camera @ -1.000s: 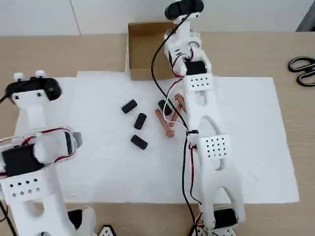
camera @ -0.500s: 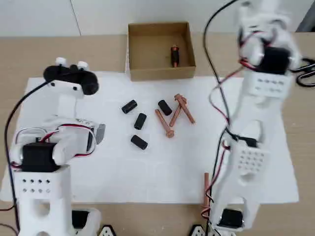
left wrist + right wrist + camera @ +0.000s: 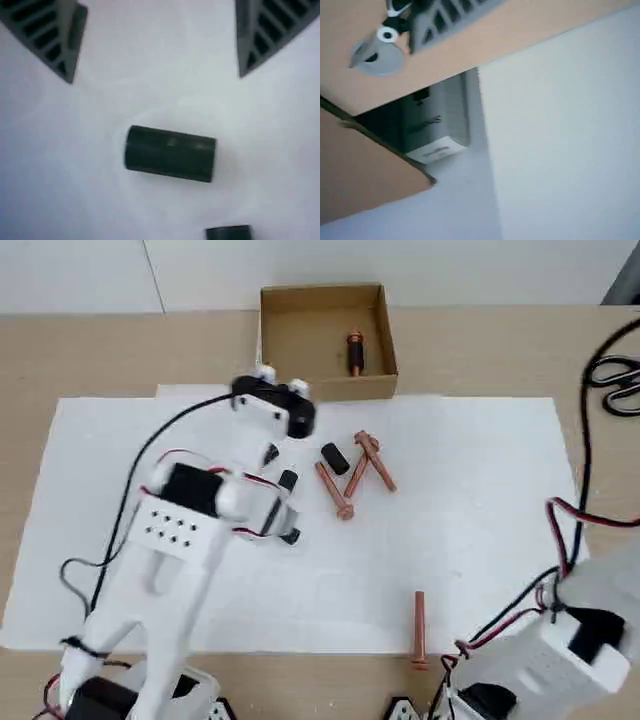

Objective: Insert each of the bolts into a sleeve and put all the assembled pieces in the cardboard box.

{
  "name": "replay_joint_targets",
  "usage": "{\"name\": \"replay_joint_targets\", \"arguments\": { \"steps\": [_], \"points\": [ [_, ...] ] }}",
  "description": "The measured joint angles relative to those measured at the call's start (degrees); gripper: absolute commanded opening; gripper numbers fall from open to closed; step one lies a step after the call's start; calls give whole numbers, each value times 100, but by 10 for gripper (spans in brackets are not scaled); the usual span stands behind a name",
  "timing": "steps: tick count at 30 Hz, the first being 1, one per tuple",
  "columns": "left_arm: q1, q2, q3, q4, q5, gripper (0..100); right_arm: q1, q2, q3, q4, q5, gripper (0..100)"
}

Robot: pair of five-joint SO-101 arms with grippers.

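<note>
High view shows that the left arm [image 3: 175, 540] has swung in from the mat's left side to the loose sleeves. The right arm [image 3: 575, 640] has pulled back from the cardboard box [image 3: 310, 335] to the near right corner, leaving 1 assembled piece [image 3: 354, 352] inside. The left gripper [image 3: 160, 50] hangs with jaws wide apart just above a black sleeve [image 3: 170, 153] lying on the white mat [image 3: 480, 500]; for the right gripper [image 3: 445, 20] I cannot tell open from closed. So a 2nd assembly looks to be starting, with 4 bolts [image 3: 345, 490] unsleeved.
</note>
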Motion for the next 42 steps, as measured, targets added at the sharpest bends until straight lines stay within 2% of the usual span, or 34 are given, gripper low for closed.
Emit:
{"name": "replay_joint_targets", "arguments": {
  "steps": [7,14,17,22,28,35,42],
  "points": [
    [1090,686,0,-70,167,203,1099,-18,211,0,0,155],
    [1705,1196,-343,-79,378,203,2075,-26,1899,0,0,156],
    [1934,1547,-492,-316,519,203,2365,-18,2479,0,0,157],
    [2453,2207,-985,-396,862,203,2479,-18,2796,0,0,157],
    [2945,2901,-1538,-396,2119,200,2479,-18,2796,0,0,157],
    [3121,2998,-1600,-396,2330,202,2488,-18,2796,0,0,157],
    [3376,2998,-1600,-396,3103,202,2479,-18,2796,0,0,157]
  ]
}}
